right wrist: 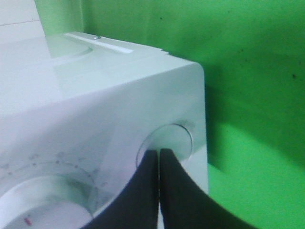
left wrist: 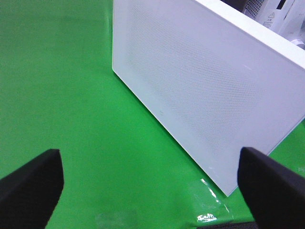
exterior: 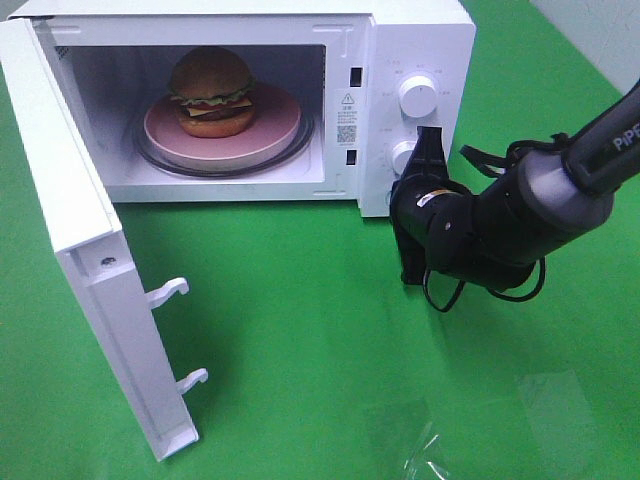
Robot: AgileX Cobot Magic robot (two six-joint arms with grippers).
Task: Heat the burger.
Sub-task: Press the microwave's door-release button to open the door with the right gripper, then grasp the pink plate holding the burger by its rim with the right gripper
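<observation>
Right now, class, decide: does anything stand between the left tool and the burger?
Yes, the open microwave door. The left tool, jaws open, faces the door's outer side, while the burger sits on the pink plate inside the microwave, on the far side of that door.

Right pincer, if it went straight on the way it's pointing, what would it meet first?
The shut right pincer points at a round white knob on the front of the microwave, so it would likely meet that first; the gap is hard to judge.
</observation>
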